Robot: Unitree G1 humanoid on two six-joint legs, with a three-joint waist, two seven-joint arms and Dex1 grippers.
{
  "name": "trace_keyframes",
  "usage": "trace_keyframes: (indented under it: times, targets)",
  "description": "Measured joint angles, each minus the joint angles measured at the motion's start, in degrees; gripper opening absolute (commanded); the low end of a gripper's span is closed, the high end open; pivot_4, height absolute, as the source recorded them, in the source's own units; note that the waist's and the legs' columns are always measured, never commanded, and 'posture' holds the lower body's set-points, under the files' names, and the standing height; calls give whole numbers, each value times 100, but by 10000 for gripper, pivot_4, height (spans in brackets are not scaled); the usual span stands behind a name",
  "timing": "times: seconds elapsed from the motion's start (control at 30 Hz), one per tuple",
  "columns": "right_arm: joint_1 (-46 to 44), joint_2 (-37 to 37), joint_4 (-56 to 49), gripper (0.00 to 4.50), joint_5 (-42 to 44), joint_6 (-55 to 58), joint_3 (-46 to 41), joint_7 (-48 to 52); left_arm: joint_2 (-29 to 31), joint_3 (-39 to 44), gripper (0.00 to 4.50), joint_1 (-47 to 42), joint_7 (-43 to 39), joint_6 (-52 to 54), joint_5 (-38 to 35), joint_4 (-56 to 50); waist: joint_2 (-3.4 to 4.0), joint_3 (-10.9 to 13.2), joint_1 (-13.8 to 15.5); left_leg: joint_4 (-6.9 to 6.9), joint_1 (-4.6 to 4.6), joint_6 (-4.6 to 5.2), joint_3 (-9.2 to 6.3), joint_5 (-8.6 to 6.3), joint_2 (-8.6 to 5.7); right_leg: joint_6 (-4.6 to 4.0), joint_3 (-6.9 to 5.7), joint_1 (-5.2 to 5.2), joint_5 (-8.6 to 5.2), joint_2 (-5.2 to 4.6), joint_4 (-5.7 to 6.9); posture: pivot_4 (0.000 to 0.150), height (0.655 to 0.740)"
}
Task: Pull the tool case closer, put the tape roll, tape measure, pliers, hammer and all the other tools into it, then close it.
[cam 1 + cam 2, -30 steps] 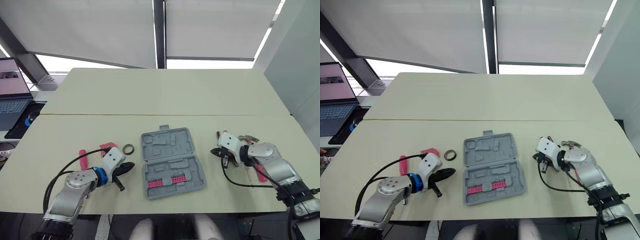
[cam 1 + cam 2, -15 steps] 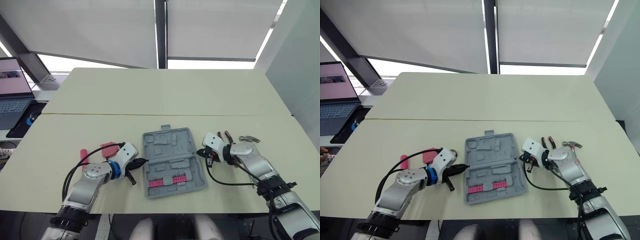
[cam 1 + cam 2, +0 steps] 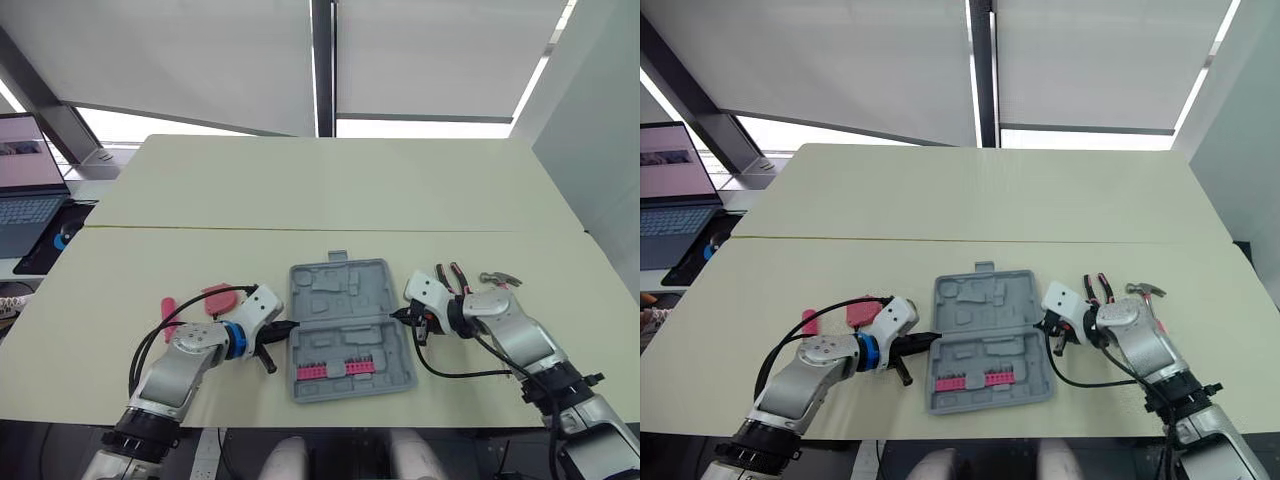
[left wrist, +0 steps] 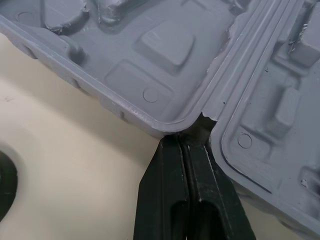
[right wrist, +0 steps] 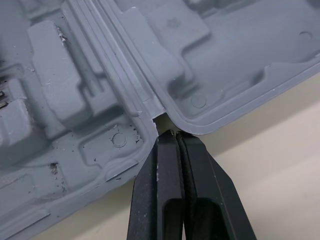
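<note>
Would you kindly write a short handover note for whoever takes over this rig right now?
Left gripper: shut, tips at the left hinge notch of the tool case.
Right gripper: shut, tips at the right hinge notch.
Tool case lies open, holding pink bits only.
Pliers and hammer lie by the right arm; pink tools by the left arm.
Done: none loaded.
Left: pull case closer, load tools, close.
</note>
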Motion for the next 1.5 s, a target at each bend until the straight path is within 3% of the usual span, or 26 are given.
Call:
trace_keyframes:
  times: [0.6, 1.13, 1.5]
  targets:
    - [1051, -539, -1442, 216, 326, 807, -54, 15, 408, -428, 0, 52, -682, 15, 16, -302, 0, 0, -5, -1, 2, 13, -7, -7, 0, 0, 1, 4, 0, 2, -3, 1500, 7400]
    - [1293, -785, -1806, 216, 556, 866, 192, 51, 693, -233, 0, 860, -662, 64, -29, -1073, -2, -1, -11, -2, 3, 16, -15, -9, 1, 1, -1, 8, -1, 3, -6, 1500, 7400]
    - [1352, -805, -1860, 216, 589, 863, 235, 51, 730, -211, 0, 947, -656, 130, -35, -1168, -3, -2, -11, -2, 4, 16, -16, -9, 1, 1, -1, 9, -1, 4, -6, 1500, 7400]
